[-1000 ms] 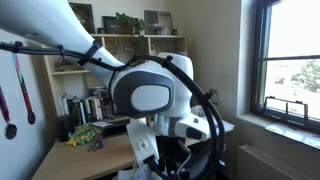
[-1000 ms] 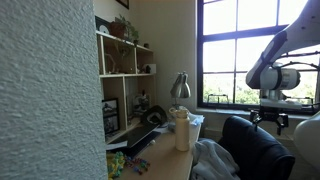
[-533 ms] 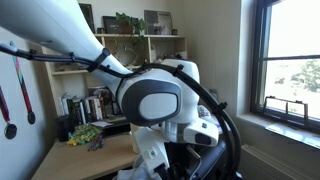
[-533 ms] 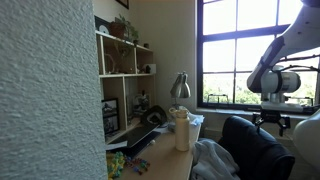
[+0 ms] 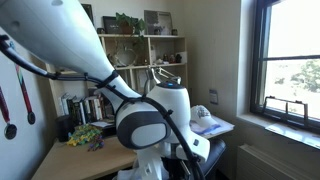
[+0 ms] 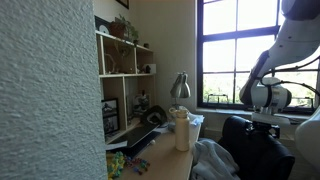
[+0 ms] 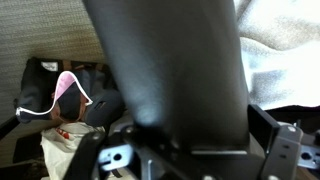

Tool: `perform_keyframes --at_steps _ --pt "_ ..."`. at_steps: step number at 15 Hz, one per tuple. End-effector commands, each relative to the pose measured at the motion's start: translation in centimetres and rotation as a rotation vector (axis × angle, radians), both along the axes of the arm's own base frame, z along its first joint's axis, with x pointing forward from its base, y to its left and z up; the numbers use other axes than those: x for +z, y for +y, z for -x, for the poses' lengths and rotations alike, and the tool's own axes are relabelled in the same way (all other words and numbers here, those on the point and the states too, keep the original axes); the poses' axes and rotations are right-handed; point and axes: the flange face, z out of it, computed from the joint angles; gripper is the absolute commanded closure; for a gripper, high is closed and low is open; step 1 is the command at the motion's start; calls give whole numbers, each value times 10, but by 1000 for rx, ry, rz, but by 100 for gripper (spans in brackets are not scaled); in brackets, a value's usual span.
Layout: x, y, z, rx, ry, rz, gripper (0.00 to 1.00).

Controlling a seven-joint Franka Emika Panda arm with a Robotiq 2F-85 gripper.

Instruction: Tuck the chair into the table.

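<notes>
The chair's black padded backrest point(image 6: 248, 150) stands in front of the pale wooden table point(image 6: 160, 150), apart from it. In the wrist view the backrest point(image 7: 175, 70) fills the middle of the picture. My gripper point(image 6: 264, 122) has come down onto its top edge. In the wrist view the gripper point(image 7: 195, 150) straddles the backrest with its jaws wide apart, one finger point(image 7: 112, 155) on each side. The table top point(image 5: 95, 155) also shows behind my arm in an exterior view, where the gripper is hidden.
A wooden shelf hutch point(image 5: 120, 60) with books stands on the table, with a lamp point(image 6: 180, 88) and a bottle point(image 6: 182, 130). A white cloth point(image 6: 210, 162) lies beside the chair. Bags point(image 7: 60, 105) lie on the floor. A window point(image 6: 235, 50) is behind.
My arm has lowered, bringing the gripper down onto the top of the chair's backrest. The chair has not visibly moved.
</notes>
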Motion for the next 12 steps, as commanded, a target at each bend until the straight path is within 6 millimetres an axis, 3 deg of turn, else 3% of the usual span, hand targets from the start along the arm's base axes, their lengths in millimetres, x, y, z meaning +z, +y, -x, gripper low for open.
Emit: perform_keyframes --at_steps 1,7,12 --pt "-4 1 -1 -12 -5 1 0" --pt "-8 6 -7 9 -12 3 0" --pt "-26 46 -17 109 -24 -28 0"
